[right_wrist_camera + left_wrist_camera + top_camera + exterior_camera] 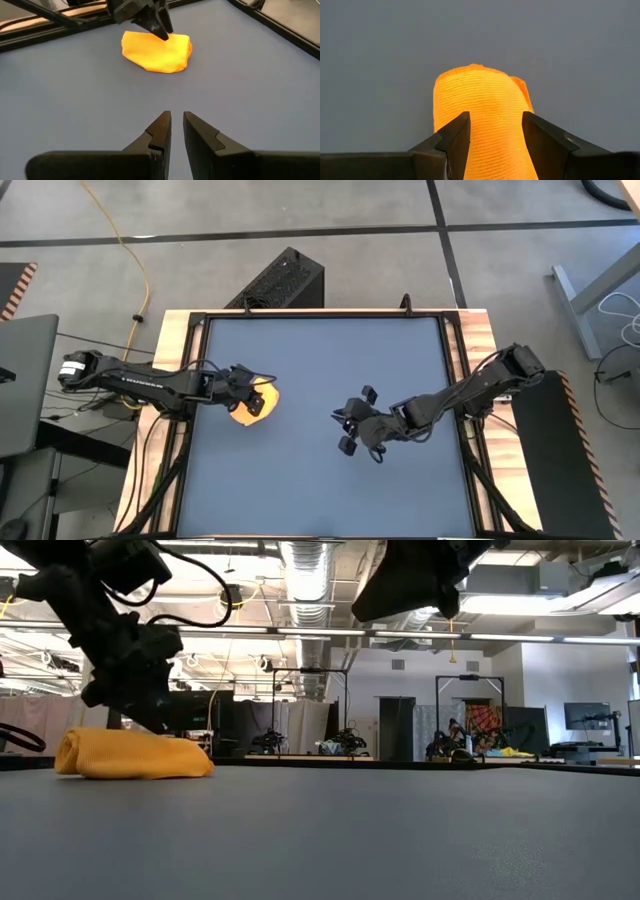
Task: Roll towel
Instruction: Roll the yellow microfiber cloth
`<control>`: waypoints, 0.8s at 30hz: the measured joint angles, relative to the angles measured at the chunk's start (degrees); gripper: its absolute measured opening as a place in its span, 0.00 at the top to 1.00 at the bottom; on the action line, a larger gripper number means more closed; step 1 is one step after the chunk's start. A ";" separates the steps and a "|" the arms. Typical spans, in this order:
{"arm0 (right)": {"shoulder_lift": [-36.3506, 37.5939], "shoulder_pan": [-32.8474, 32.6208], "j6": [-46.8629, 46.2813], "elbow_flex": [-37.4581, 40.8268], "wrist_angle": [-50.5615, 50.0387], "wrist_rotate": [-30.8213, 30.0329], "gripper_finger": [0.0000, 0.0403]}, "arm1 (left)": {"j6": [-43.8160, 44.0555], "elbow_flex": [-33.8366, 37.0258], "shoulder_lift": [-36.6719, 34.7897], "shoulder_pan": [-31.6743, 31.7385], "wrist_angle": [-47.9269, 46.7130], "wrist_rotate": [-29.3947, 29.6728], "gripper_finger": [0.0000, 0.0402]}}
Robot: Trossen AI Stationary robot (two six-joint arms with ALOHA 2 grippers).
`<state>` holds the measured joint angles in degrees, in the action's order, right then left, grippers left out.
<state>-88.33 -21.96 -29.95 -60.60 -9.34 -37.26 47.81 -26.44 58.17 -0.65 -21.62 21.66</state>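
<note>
Lying bundled at the left of the high view, the towel [256, 405] rests on the grey table [330, 490]. The left gripper [495, 142] straddles it with 2 fingers apart. The right gripper [176, 131], mid-table, stands slightly parted and empty.

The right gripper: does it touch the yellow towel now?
Apart. The right wrist view shows bare table between the right gripper and the towel; the high view agrees.
</note>
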 joint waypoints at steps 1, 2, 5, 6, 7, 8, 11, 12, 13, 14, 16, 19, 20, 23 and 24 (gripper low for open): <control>0.00 0.00 0.01 0.50 0.68 0.00 0.81 | 0.82 0.16 0.06 0.05 -0.02 -0.15 0.58; -0.19 0.00 0.00 1.29 2.51 0.00 0.81 | 1.74 0.40 0.06 0.05 -0.05 -0.40 0.58; -1.04 0.69 0.08 4.03 8.52 0.75 0.81 | 2.62 0.74 0.11 0.03 0.28 -1.14 0.58; -1.47 1.19 0.09 4.87 10.53 2.22 0.81 | 2.02 0.73 0.00 0.03 0.58 -1.78 0.58; -2.09 1.79 0.10 5.47 12.76 3.68 0.81 | 1.14 0.56 -0.37 0.22 0.39 -2.13 0.58; -2.80 2.42 0.13 5.96 14.99 5.36 0.81 | 0.01 0.08 -0.91 0.46 -0.17 -2.37 0.58; -5.27 4.12 0.15 6.58 19.13 9.51 0.81 | -2.91 -2.00 -3.28 1.05 -0.44 -1.99 0.58; -5.90 4.62 0.15 6.58 20.15 10.85 0.81 | -3.57 -2.25 -3.87 1.14 -0.98 -1.84 0.58; -6.41 5.06 0.25 6.58 20.72 11.96 0.81 | -3.94 -2.29 -3.96 1.14 -1.58 -1.82 0.58; -6.81 5.41 0.37 6.58 21.74 12.56 0.81 | -4.58 -2.29 -3.85 1.14 -2.21 -1.86 0.58; -7.35 5.84 0.93 6.50 23.03 13.28 0.81 | -5.96 -2.27 -3.45 1.13 -3.33 -1.63 0.58; -7.45 6.03 1.33 6.51 22.70 14.27 0.81 | -7.74 -2.26 -1.52 1.12 -3.44 -0.17 0.57; -7.40 6.03 1.35 6.51 22.83 14.52 0.81 | -8.31 -2.21 -0.91 1.13 -3.40 0.14 0.56; -7.28 5.93 1.67 6.51 22.96 14.74 0.81 | -9.81 -2.29 1.36 1.14 -2.12 -1.53 0.52; -7.28 5.90 1.91 6.49 23.09 14.83 0.81 | -10.25 -2.26 2.19 1.12 -2.28 -2.74 0.50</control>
<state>-95.61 -16.05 -28.04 -54.11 13.75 -22.42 37.57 -28.69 60.36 0.47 -23.90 18.91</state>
